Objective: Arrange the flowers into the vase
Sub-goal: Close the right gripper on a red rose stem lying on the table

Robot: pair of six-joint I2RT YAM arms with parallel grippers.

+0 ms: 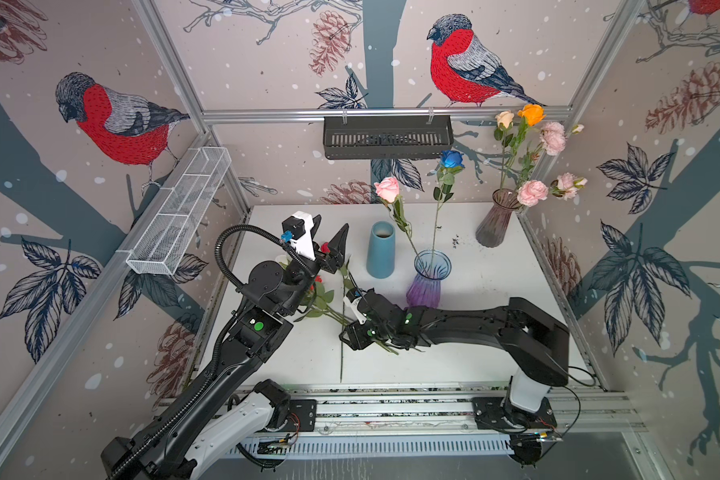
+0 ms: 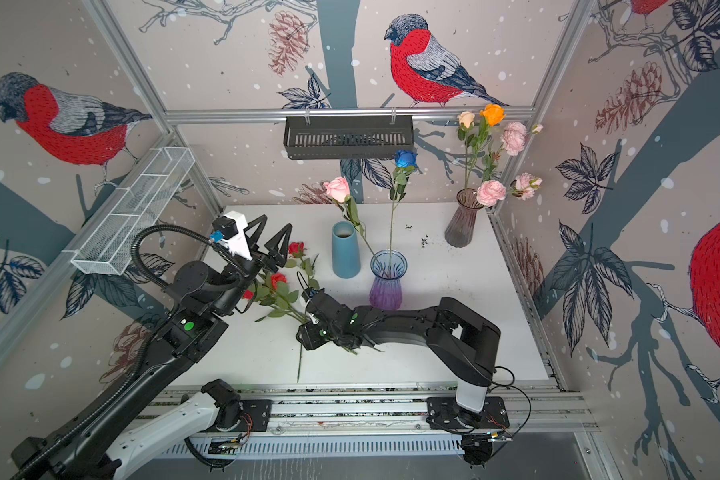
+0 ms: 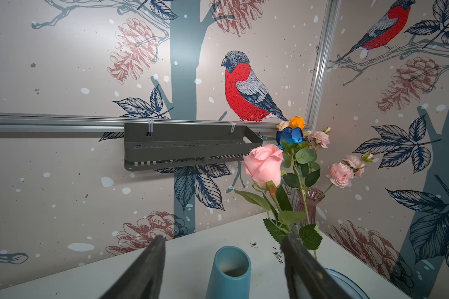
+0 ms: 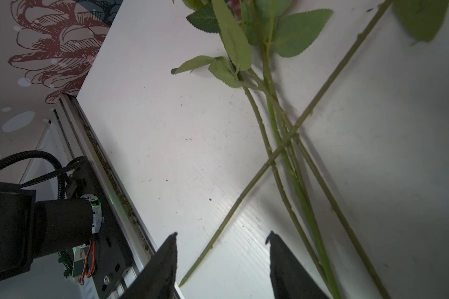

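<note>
While the left end effector (image 2: pixel 276 224) is hovering apart near the red flowers (image 2: pixel 278 279), we are observing the right end effector (image 4: pixel 223 234) also apart, over crossed stems (image 4: pixel 283 145) lying on the worktop (image 4: pixel 179 129); the purple vase (image 2: pixel 385 286) is standing just beyond it.

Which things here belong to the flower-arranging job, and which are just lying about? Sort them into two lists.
Belong to the job:
- red roses, lying loose
- purple vase holding the pink rose and blue rose
- blue vase, empty
- smoky vase, already filled

Just lying about:
- black wall basket
- white wire basket
</note>
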